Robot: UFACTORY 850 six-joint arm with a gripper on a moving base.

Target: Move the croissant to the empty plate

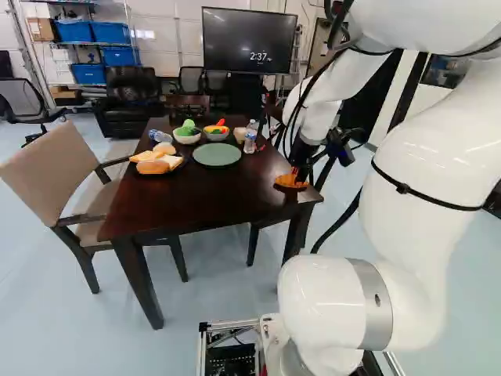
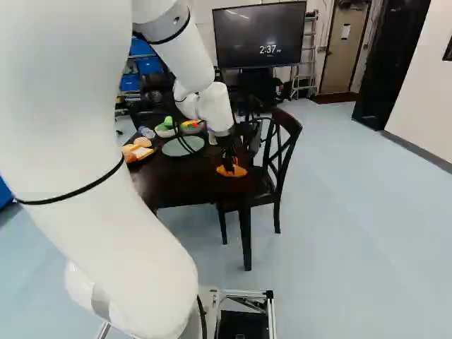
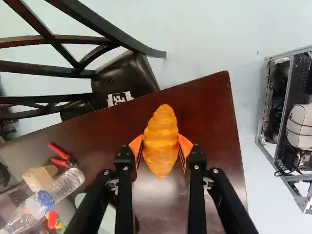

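Clamping croissant (image 3: pixel 161 141) from both sides, tool (image 2: pixel 230 167) over table (image 1: pixel 196 196), apart from green plate (image 1: pixel 218 154).

Plate (image 1: pixel 217 154) on table (image 1: pixel 196 196) — bowls (image 1: pixel 186 139) behind it, bread tray (image 1: pixel 160 172) to its left, bottle (image 1: pixel 250 143) to its right

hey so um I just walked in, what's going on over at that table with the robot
A white robot arm has an orange-brown croissant gripped between the two fingers of its hand, by a corner of the dark table. I can't tell whether the croissant is off the tabletop. It's meant for the empty green plate, which sits farther back on the table near the bowls, so the croissant isn't there yet.
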